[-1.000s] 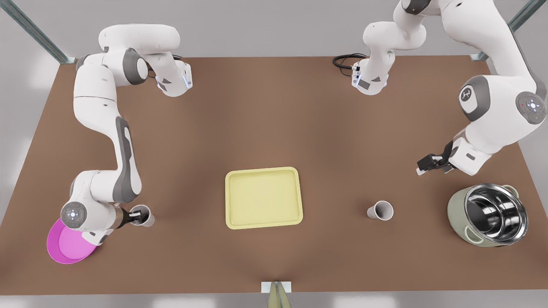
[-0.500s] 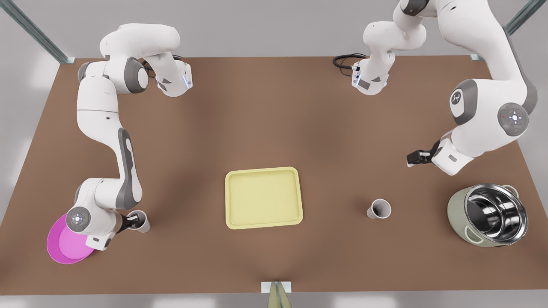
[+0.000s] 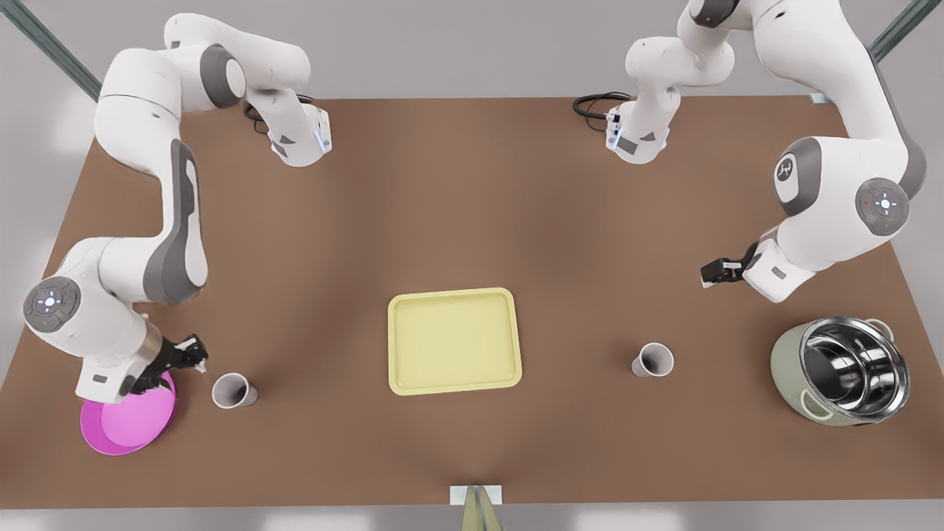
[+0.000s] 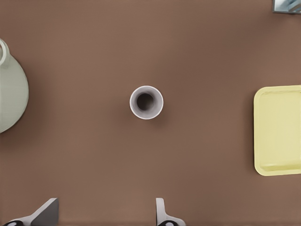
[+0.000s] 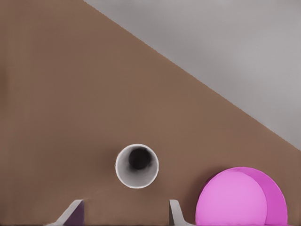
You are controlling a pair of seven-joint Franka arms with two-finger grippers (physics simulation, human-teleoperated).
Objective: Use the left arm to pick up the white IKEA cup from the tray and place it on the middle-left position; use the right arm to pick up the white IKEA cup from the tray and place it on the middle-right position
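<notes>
Two white cups stand upright on the brown table, none on the pale yellow tray point(image 3: 454, 293), which is bare. One cup point(image 3: 653, 361) stands toward the front view's right, and my left gripper point(image 3: 712, 273) hovers beyond it, open. In the left wrist view this cup point(image 4: 146, 102) lies ahead of the spread fingertips point(image 4: 162, 214), with the tray point(image 4: 280, 129) to one side. The other cup point(image 3: 233, 390) stands toward the front view's left. My right gripper point(image 3: 193, 355) is open, raised just beside it. That cup point(image 5: 137, 165) shows ahead of the gripper point(image 5: 124, 216).
A round pink bowl point(image 3: 129, 422) lies at the front view's near left, partly under the right arm's wrist, close to the cup point(image 5: 241, 197). A pale green pot point(image 3: 841, 371) with a steel liner stands at the near right, its side visible point(image 4: 10, 94).
My right gripper has let go of the cup at the front view's left and drawn away, leaving it standing. My left gripper drifted a little from its cup, then held still.
</notes>
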